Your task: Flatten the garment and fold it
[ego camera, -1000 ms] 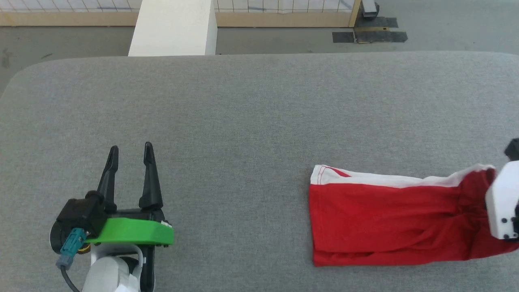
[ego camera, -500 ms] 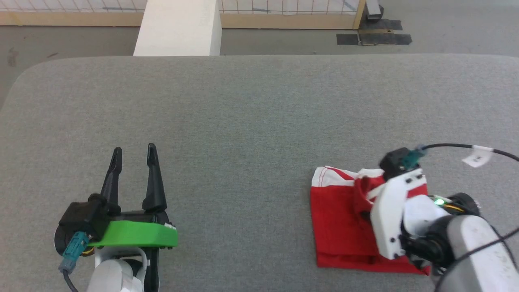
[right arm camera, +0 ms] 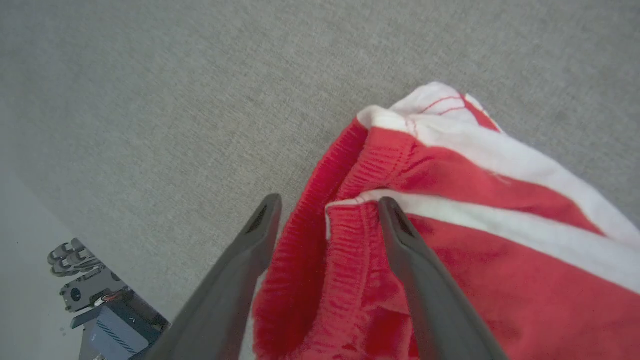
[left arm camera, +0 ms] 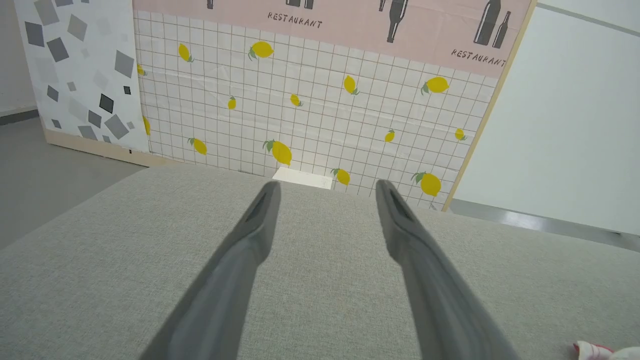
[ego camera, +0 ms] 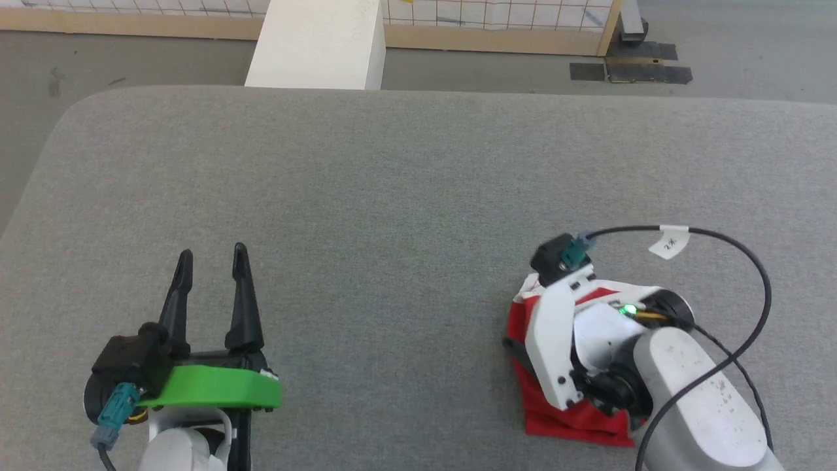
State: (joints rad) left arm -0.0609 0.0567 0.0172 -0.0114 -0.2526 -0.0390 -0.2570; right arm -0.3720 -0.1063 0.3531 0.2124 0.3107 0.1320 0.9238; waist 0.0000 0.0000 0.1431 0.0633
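Jaws of right gripper [right arm camera: 328, 200] wide astride the garment [right arm camera: 500, 260], seemingly ungripped, left gripper [ego camera: 212, 252] wide, empty.

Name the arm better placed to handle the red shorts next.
Right. The right gripper hangs open directly over the garment, fingers straddling its waistband; the left gripper sits open far off.

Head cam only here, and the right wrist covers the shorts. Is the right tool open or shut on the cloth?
Observer: Open. In the right wrist view the right tool has its fingers spread. The gathered waistband of the shorts lies between them, not pinched.
Operator: Is it doubled over?
Observer: Yes. The waistband end lies on top of the lower layer, and a white hem corner sticks out just beyond it.
Operator: Flat?
Observer: Not quite. The waistband edge is rumpled and humped up.
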